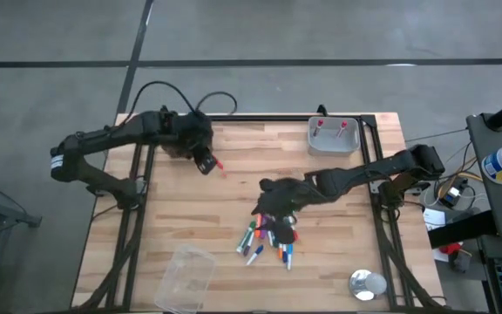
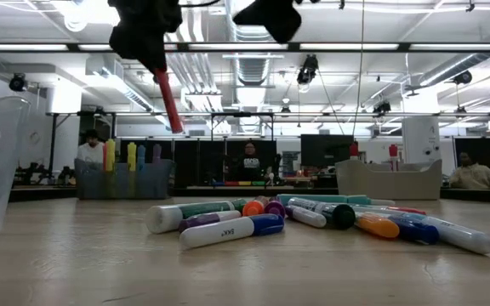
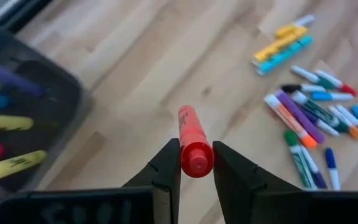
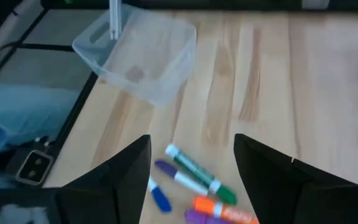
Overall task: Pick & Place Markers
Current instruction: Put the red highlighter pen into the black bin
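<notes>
A pile of mixed-colour markers [image 1: 268, 235] lies flat on the wooden table, also seen in the low view as markers [image 2: 313, 219] and in the left wrist view as markers [image 3: 316, 112]. My left gripper [image 1: 206, 161] hangs over the far-left part of the table, shut on a red marker [image 3: 188, 124]. My right gripper [image 1: 273, 202] hovers above the pile's far edge. It is open, with its fingers wide apart [image 4: 191, 162] over a green-and-white marker [image 4: 197, 174], touching nothing. My left gripper pinches the red marker by one end [image 3: 196, 163] between its two fingers [image 3: 166, 165]. The rest of the barrel juts out past the fingertips. The fingers come from above. The marker [image 2: 170, 102] slants down below them, lifted clear of the table.
A dark bin [image 2: 126, 178] with upright yellow, blue and pink markers stands below my left arm, also seen as the bin [image 3: 17, 124]. A light bin [image 1: 334, 135] holds two red markers at the far right. A clear tub [image 1: 186, 275] and a round metal lid [image 1: 367, 283] lie near the front edge.
</notes>
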Controlling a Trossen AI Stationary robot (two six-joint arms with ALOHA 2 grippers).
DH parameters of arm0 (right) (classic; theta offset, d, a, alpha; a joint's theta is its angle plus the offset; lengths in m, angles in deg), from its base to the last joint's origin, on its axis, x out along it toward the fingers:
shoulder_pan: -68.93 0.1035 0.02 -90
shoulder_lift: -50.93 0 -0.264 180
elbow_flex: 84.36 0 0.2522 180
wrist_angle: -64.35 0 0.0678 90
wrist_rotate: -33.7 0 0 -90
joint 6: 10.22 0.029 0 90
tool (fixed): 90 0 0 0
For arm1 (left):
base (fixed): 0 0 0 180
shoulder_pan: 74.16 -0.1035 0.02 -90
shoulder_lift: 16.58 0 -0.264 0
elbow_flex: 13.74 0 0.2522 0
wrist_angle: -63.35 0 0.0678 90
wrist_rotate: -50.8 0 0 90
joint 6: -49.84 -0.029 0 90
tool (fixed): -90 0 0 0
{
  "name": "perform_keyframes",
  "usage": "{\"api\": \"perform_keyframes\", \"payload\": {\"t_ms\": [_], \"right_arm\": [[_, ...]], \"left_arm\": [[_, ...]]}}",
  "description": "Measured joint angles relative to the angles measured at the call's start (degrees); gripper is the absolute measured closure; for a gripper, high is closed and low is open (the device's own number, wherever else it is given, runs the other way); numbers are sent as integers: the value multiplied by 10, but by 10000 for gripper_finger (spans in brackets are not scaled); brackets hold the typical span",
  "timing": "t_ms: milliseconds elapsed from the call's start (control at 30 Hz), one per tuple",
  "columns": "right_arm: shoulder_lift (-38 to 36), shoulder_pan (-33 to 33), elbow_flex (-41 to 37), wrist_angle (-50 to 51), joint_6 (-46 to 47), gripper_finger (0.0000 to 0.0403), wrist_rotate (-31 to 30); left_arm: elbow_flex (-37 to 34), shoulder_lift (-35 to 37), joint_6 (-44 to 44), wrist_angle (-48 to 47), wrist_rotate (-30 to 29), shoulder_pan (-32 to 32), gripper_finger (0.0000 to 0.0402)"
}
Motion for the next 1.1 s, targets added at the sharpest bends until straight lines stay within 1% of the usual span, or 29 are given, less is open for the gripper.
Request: {"api": "perform_keyframes", "payload": {"t_ms": [200,300,600,733,867,967,1100], "right_arm": [[0,51,0,-53,-45,177,-64],[-1,68,0,-77,-51,177,-87],[-4,95,-14,-181,-113,177,-108],[-11,104,-52,-262,-140,177,-118],[-40,104,-107,-345,-149,177,-118],[-61,102,-144,-363,-147,177,-125],[-81,103,-177,-379,-140,177,-149]], "left_arm": [[0,0,-1,-25,0,-81,326],[0,0,-2,-31,0,-113,326],[0,0,-5,-35,2,-182,326],[0,0,-5,-36,12,-204,326],[0,-6,-4,-50,13,-215,326],[0,-19,-3,-59,12,-216,326],[1,-34,-3,-59,14,-216,326]]}}
